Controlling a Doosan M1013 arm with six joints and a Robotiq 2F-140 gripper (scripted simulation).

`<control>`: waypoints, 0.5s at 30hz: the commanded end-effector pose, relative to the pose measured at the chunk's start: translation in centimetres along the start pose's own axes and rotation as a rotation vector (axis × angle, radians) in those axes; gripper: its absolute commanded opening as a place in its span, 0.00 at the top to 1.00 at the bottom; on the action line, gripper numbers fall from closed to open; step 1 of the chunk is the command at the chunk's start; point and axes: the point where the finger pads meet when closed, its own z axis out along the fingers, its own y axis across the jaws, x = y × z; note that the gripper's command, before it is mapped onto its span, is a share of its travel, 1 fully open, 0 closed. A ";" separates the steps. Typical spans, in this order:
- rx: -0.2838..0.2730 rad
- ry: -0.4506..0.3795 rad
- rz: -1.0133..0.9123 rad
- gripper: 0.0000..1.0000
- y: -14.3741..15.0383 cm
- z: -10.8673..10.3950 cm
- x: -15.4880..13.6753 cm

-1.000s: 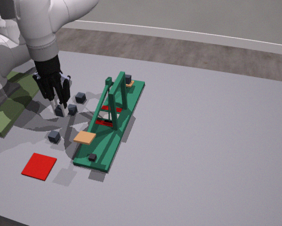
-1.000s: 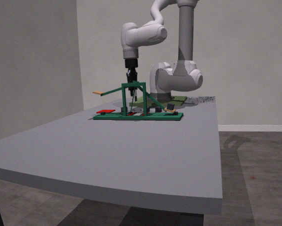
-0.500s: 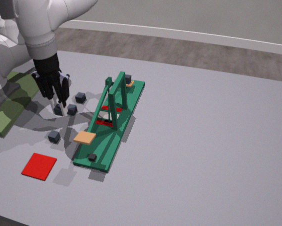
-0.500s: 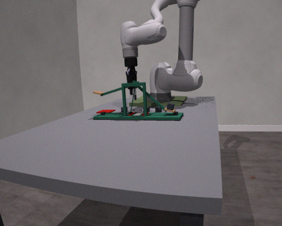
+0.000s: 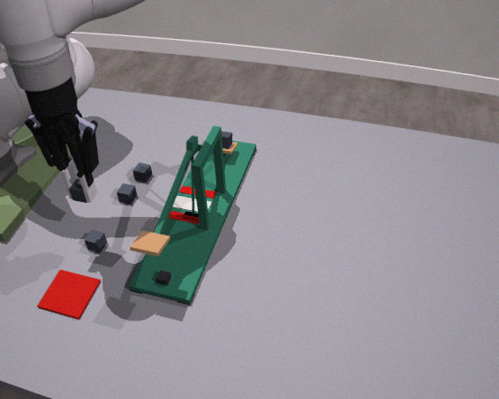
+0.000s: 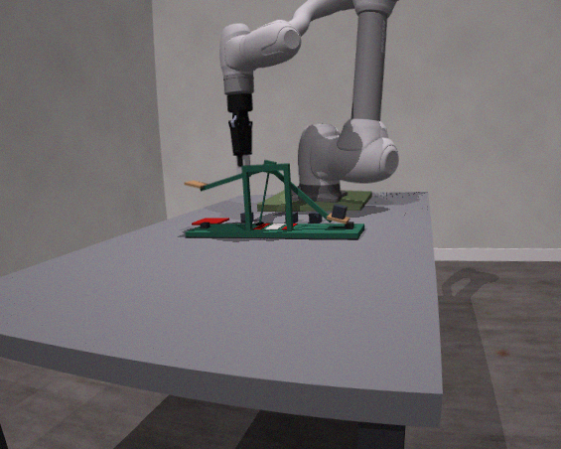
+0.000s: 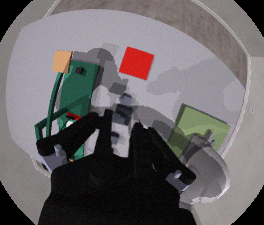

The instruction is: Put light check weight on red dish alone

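Observation:
My gripper (image 5: 78, 191) (image 6: 243, 165) is shut on a dark weight (image 5: 76, 192) (image 7: 122, 115) and holds it above the table. Three similar weights stand on the table: one (image 5: 95, 241) (image 7: 126, 99) nearest the dish, two others (image 5: 126, 193) (image 5: 142, 172) farther back. Another weight (image 5: 225, 139) (image 6: 340, 212) sits on the balance's far pan (image 6: 346, 220), which is down. The near pan (image 5: 150, 243) (image 6: 195, 184) (image 7: 62, 61) is raised and bare. The pointer (image 6: 264, 199) hangs over a red field (image 5: 184, 217). The red dish (image 5: 69, 294) (image 6: 210, 222) (image 7: 136, 63) lies flat with nothing on it.
The green balance base (image 5: 177, 260) (image 6: 229, 231) (image 7: 77, 86) carries an upright frame (image 5: 200, 194) (image 6: 287, 199) and a small black block (image 5: 163, 277) at its near end. The robot stands on an olive plate (image 5: 10, 212) (image 7: 202, 124) beside the weights.

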 end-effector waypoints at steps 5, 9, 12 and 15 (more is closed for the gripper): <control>0.000 -0.006 -0.002 0.76 0.2 -4.9 4.7; 0.000 -0.006 -0.002 0.76 0.3 -7.0 6.7; 0.000 -0.006 -0.002 0.76 0.3 -7.5 7.2; 0.000 -0.006 -0.002 0.76 0.1 -7.6 7.3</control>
